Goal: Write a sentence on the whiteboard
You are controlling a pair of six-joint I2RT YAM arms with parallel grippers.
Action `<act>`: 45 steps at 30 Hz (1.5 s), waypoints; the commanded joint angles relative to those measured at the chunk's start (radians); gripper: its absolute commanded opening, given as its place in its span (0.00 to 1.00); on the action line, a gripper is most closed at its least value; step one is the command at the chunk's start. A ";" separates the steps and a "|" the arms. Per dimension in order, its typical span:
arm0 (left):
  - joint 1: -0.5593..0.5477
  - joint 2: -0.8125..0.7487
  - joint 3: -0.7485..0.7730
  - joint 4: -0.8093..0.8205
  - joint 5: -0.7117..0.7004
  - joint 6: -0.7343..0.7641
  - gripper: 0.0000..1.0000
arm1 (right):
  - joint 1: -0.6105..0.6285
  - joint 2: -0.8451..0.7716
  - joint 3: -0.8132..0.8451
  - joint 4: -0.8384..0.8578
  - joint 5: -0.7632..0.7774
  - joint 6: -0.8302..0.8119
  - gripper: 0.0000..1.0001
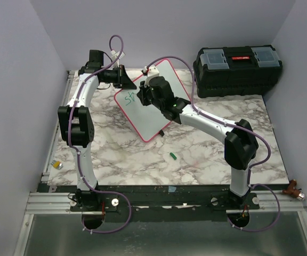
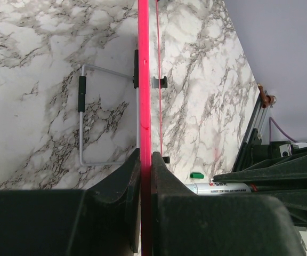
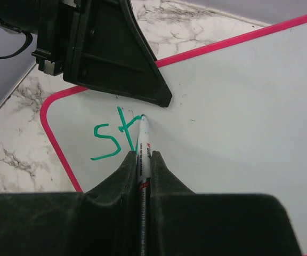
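The whiteboard [image 1: 159, 114] with its pink-red frame stands tilted at the back middle of the marble table. My left gripper [image 1: 126, 80] is shut on its top left edge; in the left wrist view the frame [image 2: 144, 80] runs edge-on between my jaws [image 2: 145, 160]. My right gripper [image 3: 144, 160] is shut on a white marker [image 3: 143, 144], whose tip touches the board [image 3: 239, 106]. Green letters "st" [image 3: 116, 136] of the sentence stand near the board's left corner; they also show in the top view [image 1: 129, 98].
A black toolbox [image 1: 237, 70] stands at the back right. A green marker cap [image 1: 172, 156] lies on the table in front of the board. A small yellow and silver object [image 1: 58, 165] lies at the left edge. The board's wire stand [image 2: 89, 117] shows behind it.
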 commanded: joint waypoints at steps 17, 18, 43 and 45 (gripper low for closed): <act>-0.032 0.010 0.017 -0.039 0.015 0.072 0.00 | 0.004 -0.050 -0.124 -0.032 -0.021 0.058 0.01; -0.032 0.010 0.017 -0.039 0.015 0.073 0.00 | 0.005 -0.047 -0.119 -0.032 -0.022 0.059 0.01; -0.032 0.011 0.020 -0.044 0.019 0.078 0.00 | 0.003 0.052 0.045 -0.075 0.081 0.034 0.01; -0.032 0.010 0.020 -0.045 0.020 0.078 0.00 | 0.004 0.052 0.048 -0.076 0.083 0.032 0.01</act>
